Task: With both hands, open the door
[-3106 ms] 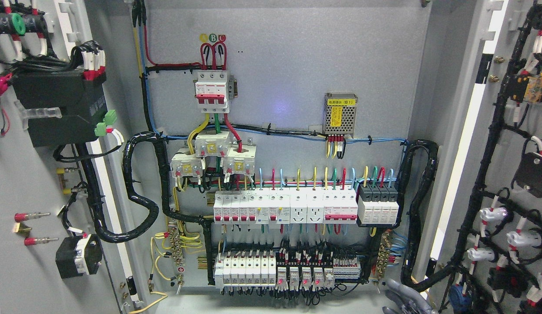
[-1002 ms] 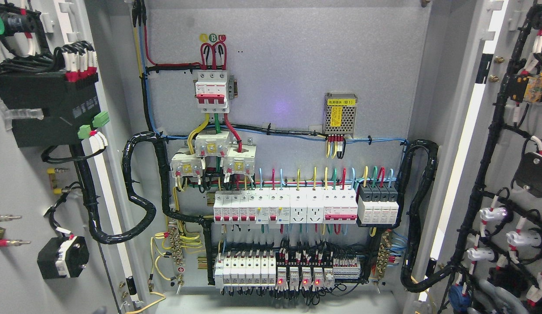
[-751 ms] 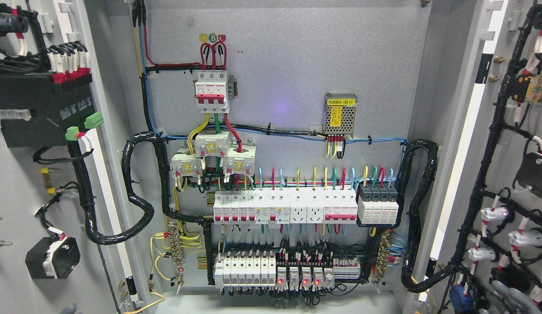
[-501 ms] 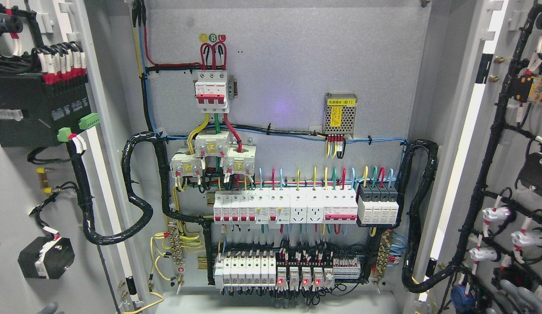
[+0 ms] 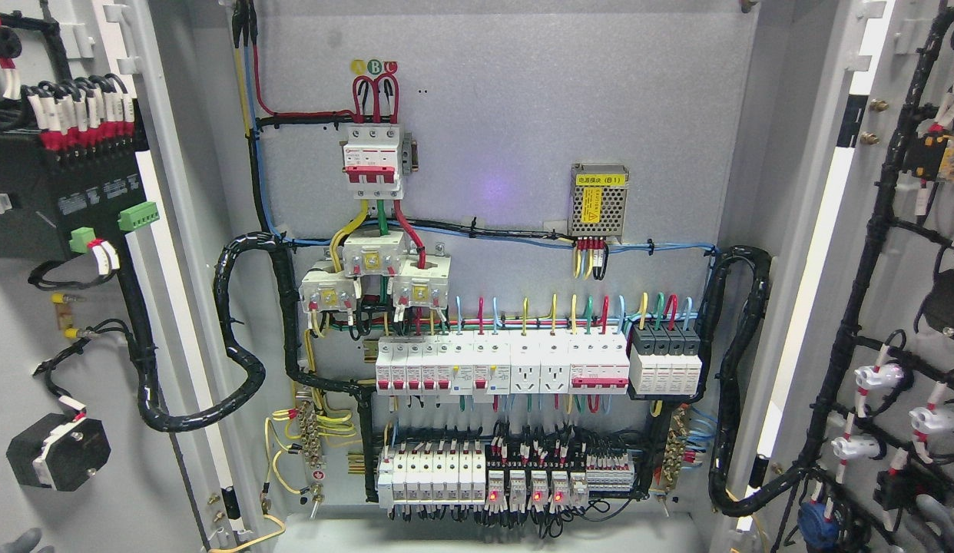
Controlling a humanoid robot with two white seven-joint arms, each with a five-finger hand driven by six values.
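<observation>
The cabinet's left door (image 5: 116, 476) stands swung wide open at the picture's left, its inner face carrying a black module (image 5: 62, 200) and wiring. The right door (image 5: 896, 299) is also swung open at the right, with a black cable harness (image 5: 853, 307) and white connectors on it. A grey tip of my left hand (image 5: 16, 540) shows at the bottom left corner, low against the left door. A grey part of my right hand (image 5: 934, 513) shows at the bottom right, low on the right door. Most of both hands is out of frame.
Between the doors the cabinet's grey back panel (image 5: 523, 92) is exposed. It holds a red-and-white main breaker (image 5: 373, 161), a metal power supply (image 5: 598, 201), a row of white breakers (image 5: 500, 369) and terminal blocks (image 5: 508, 480). Black corrugated cable loops hang at both hinges.
Both doors have swung further outward: the left door's parts slid left, the right door's parts slid right. The right hand moved right from below the cabinet; the left hand appeared at the bottom left.
</observation>
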